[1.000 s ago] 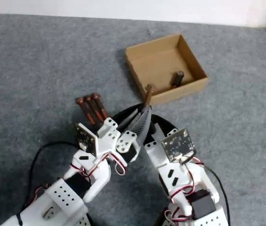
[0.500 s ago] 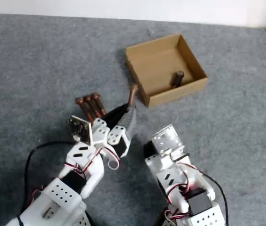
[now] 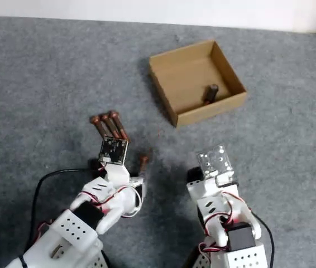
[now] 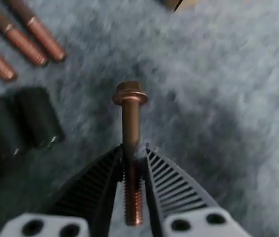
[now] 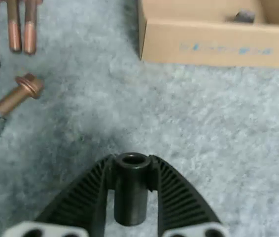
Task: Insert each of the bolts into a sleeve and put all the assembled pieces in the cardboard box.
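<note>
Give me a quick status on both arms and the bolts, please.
Left jaws shut on a bolt. Right jaws shut on a sleeve. One piece in the cardboard box, three bolts loose. Nothing between them.

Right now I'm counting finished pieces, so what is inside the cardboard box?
One dark sleeve piece lies inside the cardboard box, by its near wall. The sleeve covers whatever is in it, so a bolt inside cannot be confirmed.
</note>
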